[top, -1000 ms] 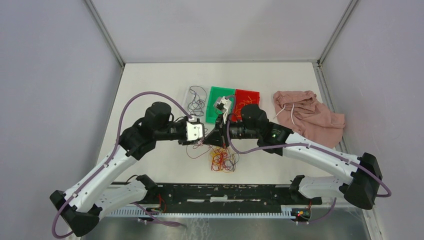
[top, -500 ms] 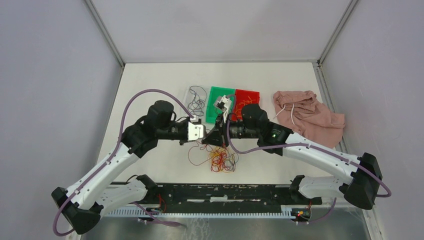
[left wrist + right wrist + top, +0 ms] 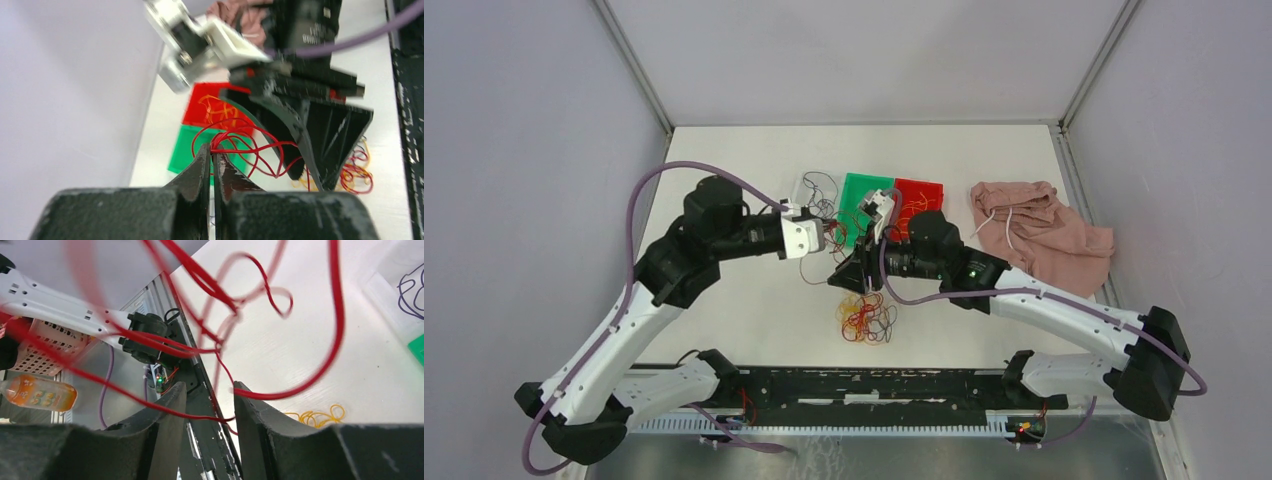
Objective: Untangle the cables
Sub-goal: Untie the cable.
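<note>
Pinching a thin red cable (image 3: pixel 250 146) right at its tips, the left gripper (image 3: pixel 212 152) has its two dark fingers pressed together, with no gap showing in the left wrist view. The red cable runs out from that grip in loose loops towards the right gripper (image 3: pixel 210 390). The right gripper's jaws stand partly apart. A red strand crosses the gap between them, but they do not clamp it. Both grippers hang above the middle of the table (image 3: pixel 724 170), close to each other. The left one is just in front of the bins and the right one slightly nearer the front edge. Under them, towards the middle of the front edge, lies the clump of cables (image 3: pixel 864 318), red and yellow-orange strands tangled together on the surface. From it a few yellow cables (image 3: pixel 315 416) show loose in the right wrist view. Beyond the grippers, towards the far edge, three bins stand side by side. A clear tray (image 3: pixel 799 180) holds dark cables (image 3: pixel 820 186). Next to it are a green bin (image 3: pixel 852 192) and a red bin (image 3: pixel 924 190), the red one with orange cables (image 3: pixel 215 107) inside. A pink cloth (image 3: pixel 1039 230) is crumpled near the right edge, well apart from the clump.
</note>
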Controlling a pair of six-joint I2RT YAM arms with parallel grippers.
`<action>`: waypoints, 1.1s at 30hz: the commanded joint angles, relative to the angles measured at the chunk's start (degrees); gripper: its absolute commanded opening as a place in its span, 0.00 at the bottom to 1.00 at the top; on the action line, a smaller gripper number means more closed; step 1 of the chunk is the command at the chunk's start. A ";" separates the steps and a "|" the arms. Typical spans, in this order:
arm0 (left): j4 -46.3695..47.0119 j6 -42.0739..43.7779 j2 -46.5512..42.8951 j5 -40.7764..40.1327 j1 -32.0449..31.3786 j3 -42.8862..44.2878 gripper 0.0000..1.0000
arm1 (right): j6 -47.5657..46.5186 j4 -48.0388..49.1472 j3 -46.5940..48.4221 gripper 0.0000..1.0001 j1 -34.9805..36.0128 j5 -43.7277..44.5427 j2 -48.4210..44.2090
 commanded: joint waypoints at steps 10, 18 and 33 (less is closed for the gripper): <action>3.03 0.68 2.71 2.88 -0.28 13.51 0.03 | 3.48 11.36 -5.54 0.44 -0.18 2.35 6.29; 11.95 0.12 4.81 -0.32 -0.27 22.59 0.03 | 6.43 17.82 -10.09 0.43 -0.17 4.35 11.02; 17.14 2.05 6.32 -3.23 -0.25 21.11 0.03 | 7.11 11.87 -14.66 0.52 -3.11 16.40 4.69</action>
